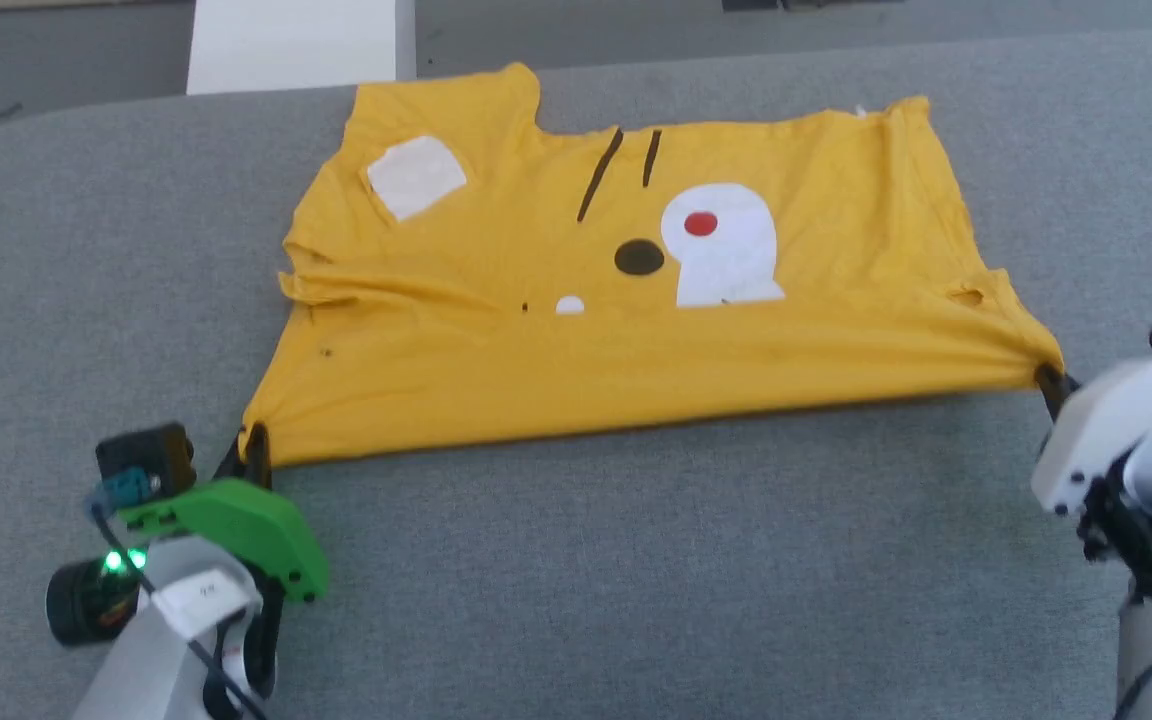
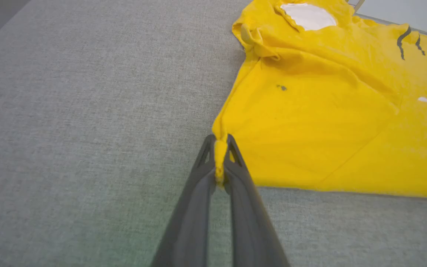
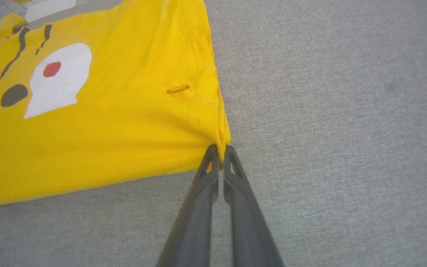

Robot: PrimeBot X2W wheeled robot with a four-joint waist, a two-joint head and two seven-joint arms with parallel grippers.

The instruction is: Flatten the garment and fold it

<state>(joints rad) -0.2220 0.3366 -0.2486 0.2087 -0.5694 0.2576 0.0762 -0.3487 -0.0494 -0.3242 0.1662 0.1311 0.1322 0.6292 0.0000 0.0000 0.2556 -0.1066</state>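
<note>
The garment is lying print-up across the middle of the grey tabletop, its near hem stretching taut between the two arms. The left end effector is clenching the near left corner, with a tuck of yellow cloth showing between its fingers. The right end effector is pinching the near right corner, jaws closed, with cloth gathering into its tips.

Judgement: the flattening step is in hand and folding is not yet begun. A sleeve is lying bunched at the left edge, and wrinkles are running along the lower front. The next move is calling for even outward tension with both grips level.

Open tabletop is lying on the near side and at both flanks. The tabletop's far edge is sitting close behind the garment.
</note>
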